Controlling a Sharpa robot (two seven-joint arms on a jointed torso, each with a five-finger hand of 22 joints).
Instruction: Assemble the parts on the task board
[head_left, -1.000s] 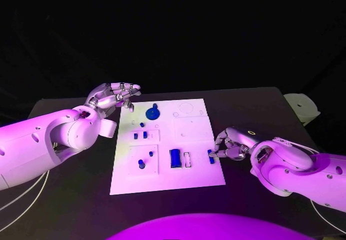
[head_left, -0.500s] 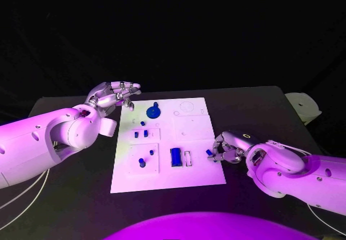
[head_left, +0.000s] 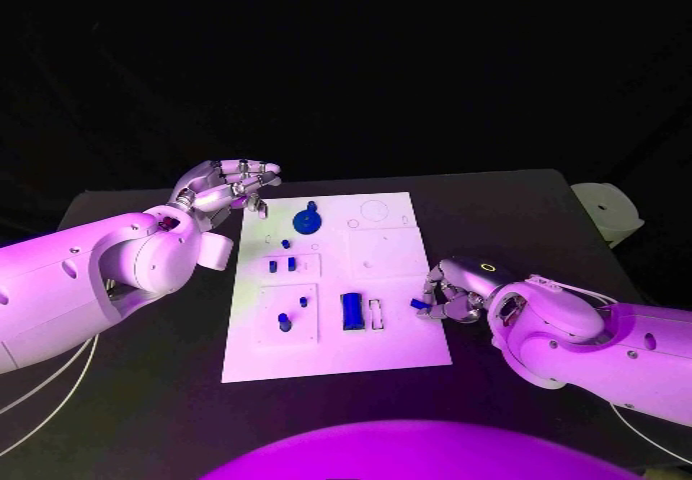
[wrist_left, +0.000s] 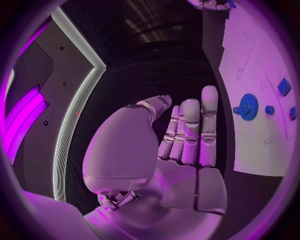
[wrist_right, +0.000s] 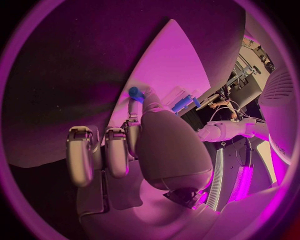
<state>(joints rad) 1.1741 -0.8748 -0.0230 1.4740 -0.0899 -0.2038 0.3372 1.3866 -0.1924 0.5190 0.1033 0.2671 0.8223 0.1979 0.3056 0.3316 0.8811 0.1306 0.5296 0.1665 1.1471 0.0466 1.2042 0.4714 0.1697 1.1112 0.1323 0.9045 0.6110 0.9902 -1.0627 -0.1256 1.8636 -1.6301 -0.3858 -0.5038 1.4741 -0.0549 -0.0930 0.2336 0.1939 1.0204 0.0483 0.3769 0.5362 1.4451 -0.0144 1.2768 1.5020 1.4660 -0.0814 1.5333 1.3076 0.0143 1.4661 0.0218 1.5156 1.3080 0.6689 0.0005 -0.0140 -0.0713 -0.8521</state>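
The right hand (head_left: 451, 293) sits at the right edge of the task board (head_left: 389, 350), mid-right of the head frame, fingers curled with a small blue part (head_left: 418, 303) pinched at the tips. It looks like light, stiff plastic, probably slick, so I'd keep a fingertip pinch on its sides. The left hand (head_left: 231, 185) hovers at the board's upper-left corner, fingers loosely bent and holding nothing. Nearby there's a blue gear (head_left: 306, 218) near the top, a tall blue block (head_left: 351, 312) centre, and smaller blue pieces (head_left: 281, 265) to its left, none really blocking.
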